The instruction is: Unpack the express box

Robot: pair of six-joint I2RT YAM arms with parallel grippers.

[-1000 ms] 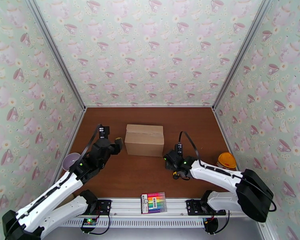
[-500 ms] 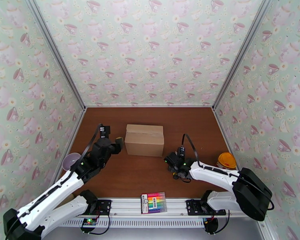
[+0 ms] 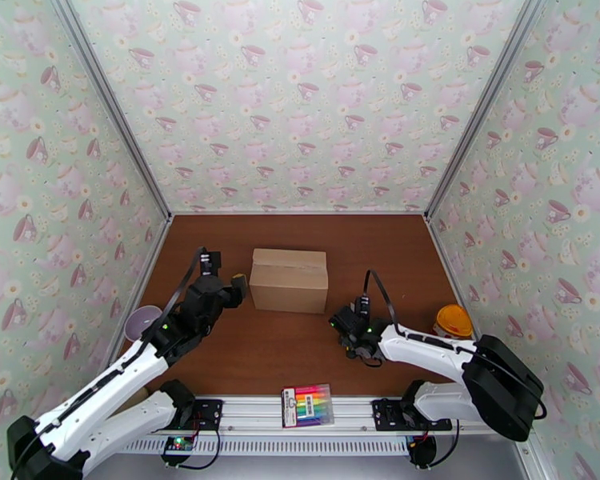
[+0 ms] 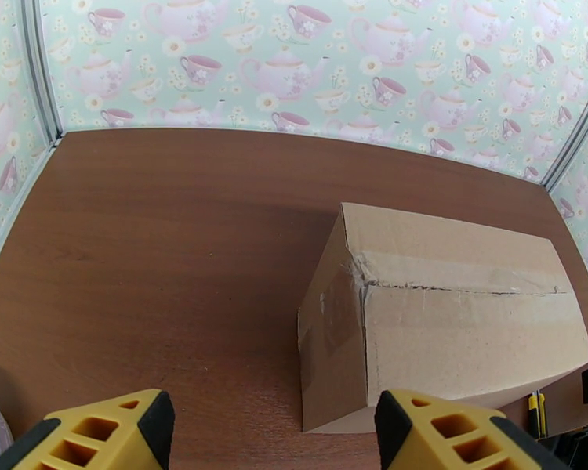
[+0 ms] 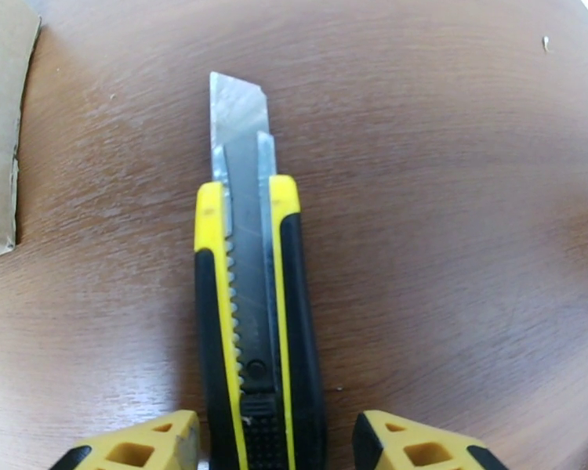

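At the bottom centre of the top view, a flat pack of coloured markers [image 3: 308,405] lies on the rail. Above it, right of centre, the right gripper [image 5: 266,452] stands open, with its fingers on both sides of a yellow-black utility knife [image 5: 251,307] that has its blade out. The left gripper [image 4: 270,436] is open wide, near the left end of the express box [image 3: 289,279], which sits closed in the middle of the frame. I judge the carton to be stiff but light, and easy to dent. It may slide under a cut, so brace it at the short end wall and work along the top seam.
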